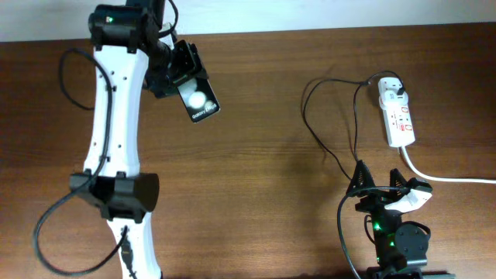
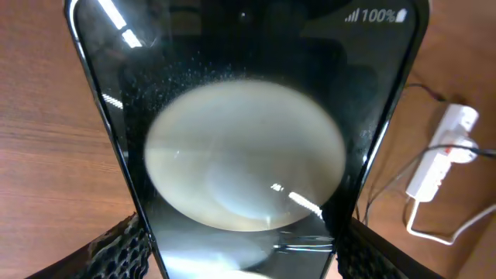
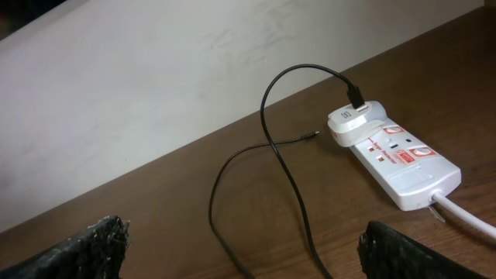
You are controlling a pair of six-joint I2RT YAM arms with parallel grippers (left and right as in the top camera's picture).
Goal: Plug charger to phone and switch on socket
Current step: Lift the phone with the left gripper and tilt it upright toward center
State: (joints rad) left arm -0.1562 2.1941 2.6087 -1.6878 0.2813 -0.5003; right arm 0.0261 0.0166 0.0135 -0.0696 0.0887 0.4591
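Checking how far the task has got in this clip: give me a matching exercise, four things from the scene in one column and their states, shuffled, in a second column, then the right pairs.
Things:
1. phone
2. charger's white adapter
3. charger's cable tip
4. right jaws

States:
A. open, holding nothing
B. plugged into the socket
C. gripped between the left jaws
D. lying loose on the table

Pairs: 1-C, 2-B, 3-D, 4-A
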